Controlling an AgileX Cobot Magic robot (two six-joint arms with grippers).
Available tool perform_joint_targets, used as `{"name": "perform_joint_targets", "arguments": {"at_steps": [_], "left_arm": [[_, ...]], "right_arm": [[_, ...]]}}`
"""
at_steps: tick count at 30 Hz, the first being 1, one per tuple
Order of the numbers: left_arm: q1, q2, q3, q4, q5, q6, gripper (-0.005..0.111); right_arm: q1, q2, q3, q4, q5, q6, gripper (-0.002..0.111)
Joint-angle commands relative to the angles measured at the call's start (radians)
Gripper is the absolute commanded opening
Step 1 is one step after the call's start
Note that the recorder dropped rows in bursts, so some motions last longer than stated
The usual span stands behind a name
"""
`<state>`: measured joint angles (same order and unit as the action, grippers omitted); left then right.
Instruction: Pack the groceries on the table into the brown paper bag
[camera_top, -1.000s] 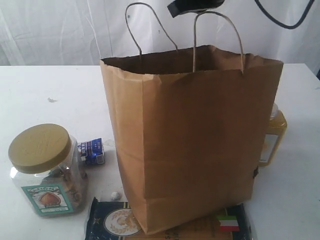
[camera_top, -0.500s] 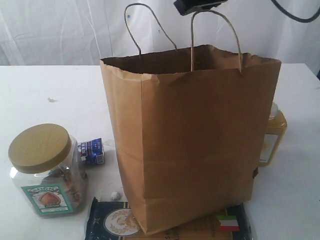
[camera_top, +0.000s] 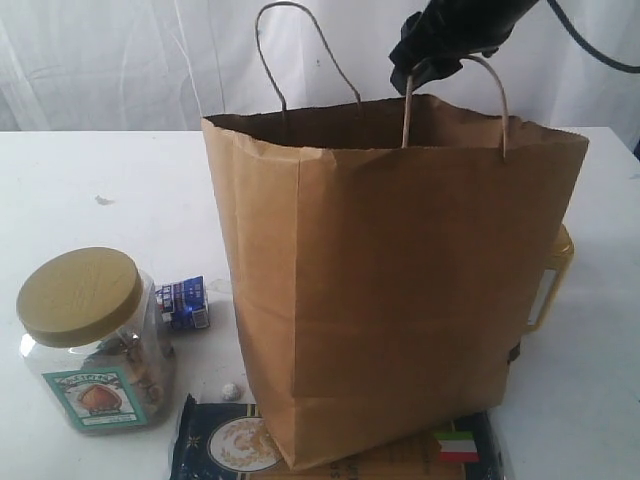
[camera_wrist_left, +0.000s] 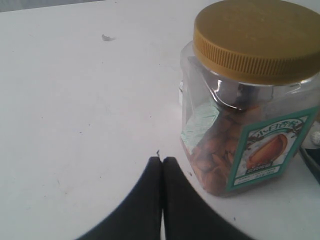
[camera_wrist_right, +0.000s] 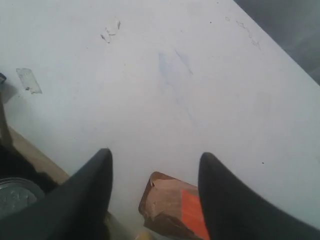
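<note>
**Spotter:** What are the right jaws doing?

**Me:** I'm holding them spread wide over the far rim of the brown paper bag (camera_top: 400, 300). A brown pouch (camera_wrist_right: 170, 206) is lying below the gap between them. White desk (camera_wrist_right: 175, 100) is showing between the pouch and one jaw, so they're gripping nothing. I can't tell whether the pouch is lying inside the bag or just beyond it.

**Spotter:** Why up there?

**Me:** I'm guessing it's so that things drop through the mouth instead of scraping the paper. Out beyond one jaw, a grey metal lid (camera_wrist_right: 12, 197) is showing in the bag's dark inside. That's probably the dark pull-tab jar, already packed.

**Spotter:** And the left jaws?

**Me:** They're pressed together and holding nothing, hanging low over the desk. The tan-lidded clear jar (camera_wrist_left: 250, 100) is standing upright just to one side of the tips, not touching them. I think I'm parking that arm clear while the right one is working. The jar is broad, so those jaws would need to open wide first.

**Spotter:** What's waiting?

**Me:** The small blue-white carton (camera_top: 186, 302), a tiny foil ball (camera_top: 230, 390) and the yellow bottle (camera_top: 555, 275) behind the bag. The blue spaghetti packet (camera_top: 225, 440) is waiting too, with the bag's base overlapping it. All of them are sitting well apart from the right jaws.
</note>
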<state>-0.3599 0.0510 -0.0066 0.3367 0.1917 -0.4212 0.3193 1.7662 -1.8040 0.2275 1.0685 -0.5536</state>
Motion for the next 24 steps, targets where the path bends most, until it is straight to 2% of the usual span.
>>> {"name": "perform_joint_targets", "arguments": {"at_steps": [1,4,16,24], "left_arm": [[0.002,-0.004,0.007,-0.001,0.002,0.003,0.0],[0.002,-0.004,0.007,-0.001,0.002,0.003,0.0],[0.002,-0.004,0.007,-0.001,0.002,0.003,0.0],[0.002,-0.004,0.007,-0.001,0.002,0.003,0.0]], "right_arm": [[-0.012,-0.008,0.004,-0.03,0.015,0.016,0.062],[-0.012,-0.008,0.004,-0.034,0.035,0.016,0.066],[-0.055,-0.092,0.004,-0.038,0.051,0.016,0.066],[-0.06,-0.156,0.004,-0.025,0.147,0.016,0.066]]}}
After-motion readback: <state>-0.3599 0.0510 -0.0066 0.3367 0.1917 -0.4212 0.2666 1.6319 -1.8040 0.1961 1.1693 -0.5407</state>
